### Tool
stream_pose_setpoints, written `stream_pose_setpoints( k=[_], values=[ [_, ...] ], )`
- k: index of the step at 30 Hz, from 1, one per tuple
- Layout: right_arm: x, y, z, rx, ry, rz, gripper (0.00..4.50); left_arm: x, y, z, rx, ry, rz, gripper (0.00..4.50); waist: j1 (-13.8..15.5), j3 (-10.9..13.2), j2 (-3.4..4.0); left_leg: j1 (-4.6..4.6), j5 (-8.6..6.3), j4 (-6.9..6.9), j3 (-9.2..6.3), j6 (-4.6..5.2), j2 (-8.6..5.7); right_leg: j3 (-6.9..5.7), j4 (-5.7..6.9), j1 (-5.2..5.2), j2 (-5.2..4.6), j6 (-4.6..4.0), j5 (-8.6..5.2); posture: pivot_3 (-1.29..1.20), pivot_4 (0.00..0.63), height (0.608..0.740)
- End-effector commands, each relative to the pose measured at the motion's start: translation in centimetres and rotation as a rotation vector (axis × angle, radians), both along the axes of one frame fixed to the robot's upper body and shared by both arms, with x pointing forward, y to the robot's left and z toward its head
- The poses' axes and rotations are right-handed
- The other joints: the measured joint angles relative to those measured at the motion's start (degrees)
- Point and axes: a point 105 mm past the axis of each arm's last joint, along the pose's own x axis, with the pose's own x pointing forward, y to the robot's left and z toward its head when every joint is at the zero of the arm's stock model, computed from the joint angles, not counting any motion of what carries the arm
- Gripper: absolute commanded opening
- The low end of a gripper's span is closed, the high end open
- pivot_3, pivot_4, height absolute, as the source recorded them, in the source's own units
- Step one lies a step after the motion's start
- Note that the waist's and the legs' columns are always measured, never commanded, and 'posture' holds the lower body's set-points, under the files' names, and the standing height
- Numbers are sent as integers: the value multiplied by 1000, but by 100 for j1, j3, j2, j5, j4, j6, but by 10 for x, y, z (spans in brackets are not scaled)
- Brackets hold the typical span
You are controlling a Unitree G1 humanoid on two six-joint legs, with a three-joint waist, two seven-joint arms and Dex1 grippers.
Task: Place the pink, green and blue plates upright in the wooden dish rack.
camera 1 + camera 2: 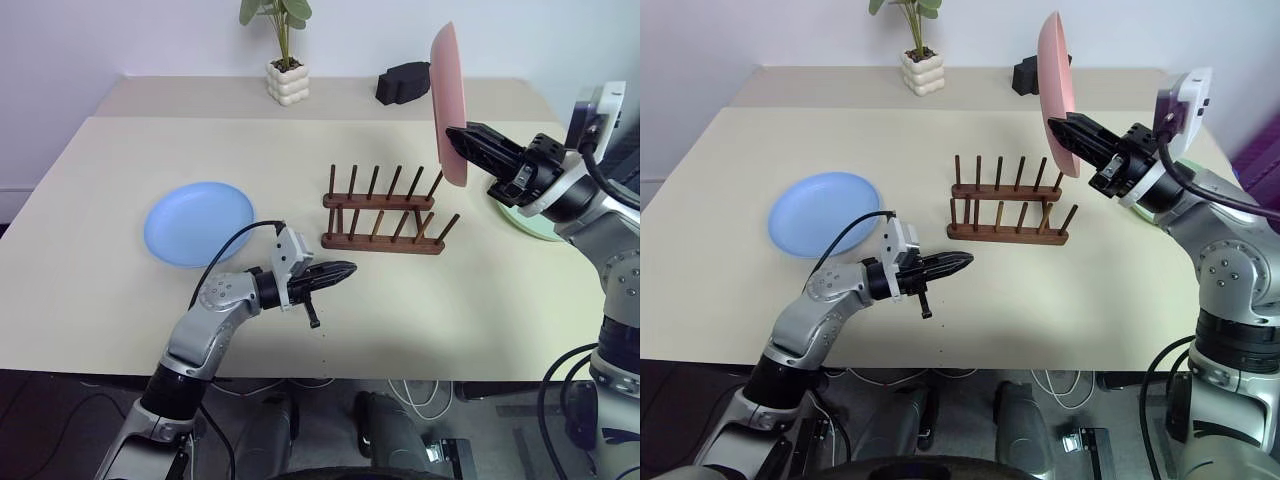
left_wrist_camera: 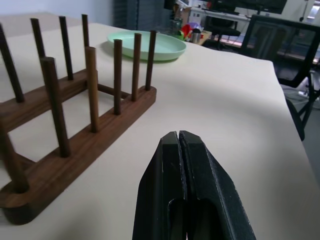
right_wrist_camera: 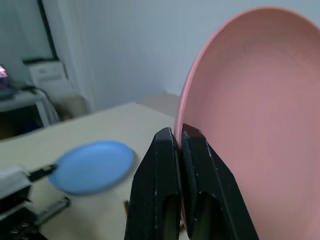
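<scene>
Pink plate [image 1: 447, 100] is pinched by its rim in my right gripper [image 1: 462, 140], held on edge in the air above the right end of the wooden rack [image 1: 384, 222], so I judge this is the first placing step. Next I must lower it straight between two pegs. My left gripper [image 1: 335, 272] is closed on nothing just in front of the rack; the blue plate [image 1: 198, 222] lies flat well to the rack's left, the green plate [image 2: 147, 44] flat beyond its right end.
</scene>
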Motion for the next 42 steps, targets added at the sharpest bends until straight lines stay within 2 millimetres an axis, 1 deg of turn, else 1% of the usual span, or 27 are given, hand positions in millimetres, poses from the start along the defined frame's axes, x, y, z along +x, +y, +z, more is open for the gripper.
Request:
stream_pose_setpoints(
  k=[1,5,10,12,20,26,37,42],
  values=[
    [-9,-4,20,99,-41,45,38,-3,2,10,-24,-31,0,0,1,0,0,0,0,0,0,0,0,0,0,0,0,0,0,0,150,731],
    [-7,-11,13,147,3,50,38,-5,4,13,-32,-33,-4,0,0,0,0,0,0,0,2,0,0,0,0,-1,0,0,0,0,150,731],
    [-9,-14,1,165,58,78,38,-2,8,27,-105,-66,13,0,2,0,0,0,0,0,2,0,0,0,0,-1,0,0,0,0,150,731],
    [-8,-16,-4,170,78,75,38,-2,9,29,-116,-66,15,0,1,0,0,0,0,0,2,0,0,0,0,0,0,0,0,0,150,731],
    [-4,-25,-15,198,127,59,38,-3,8,26,-108,-60,9,0,-2,0,0,0,0,0,18,0,0,0,0,-1,0,0,0,0,150,731],
    [-2,-28,-21,234,163,60,38,-3,7,21,-100,-50,8,0,-1,0,0,-1,0,-1,19,0,1,0,0,-1,0,0,-1,0,150,731],
    [2,-40,-34,390,234,50,38,-3,6,24,-102,-47,13,0,-8,0,1,-1,0,-1,18,0,1,1,-1,-1,0,0,0,0,150,731],
    [5,-43,-42,418,263,36,38,-2,8,21,-99,-44,18,0,-4,0,1,0,0,-1,18,0,2,1,-1,-1,0,1,0,0,150,731]
  ],
)
